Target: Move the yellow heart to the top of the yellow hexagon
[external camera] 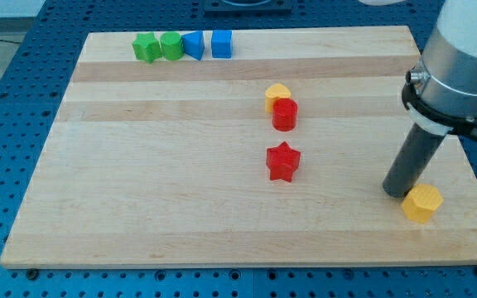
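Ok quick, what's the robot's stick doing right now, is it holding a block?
My tip: no gripper, so it holds nothing. It sits just to the view's left of the yellow hexagon, about touching it, far from the yellow heart.

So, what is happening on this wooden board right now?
A robot arm with a dark rod is pushing small blocks on the board. My tip sits at the view's right, just left of the yellow hexagon, apparently touching it. The yellow heart, which should go above the hexagon, is near the middle, against the red cylinder. A red star lies below them. Two green and two blue blocks line the view's top.
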You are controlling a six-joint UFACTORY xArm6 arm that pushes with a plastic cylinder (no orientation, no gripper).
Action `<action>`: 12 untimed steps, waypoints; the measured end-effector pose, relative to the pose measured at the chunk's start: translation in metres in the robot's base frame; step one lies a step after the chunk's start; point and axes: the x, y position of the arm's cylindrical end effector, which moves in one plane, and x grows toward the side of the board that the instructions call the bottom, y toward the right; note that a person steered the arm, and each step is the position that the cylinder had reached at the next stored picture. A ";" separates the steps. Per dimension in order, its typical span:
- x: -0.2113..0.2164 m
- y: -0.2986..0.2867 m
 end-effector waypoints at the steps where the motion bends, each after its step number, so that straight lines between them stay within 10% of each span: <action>1: -0.016 -0.008; 5: -0.234 -0.122; 7: -0.166 -0.174; 12: -0.166 -0.076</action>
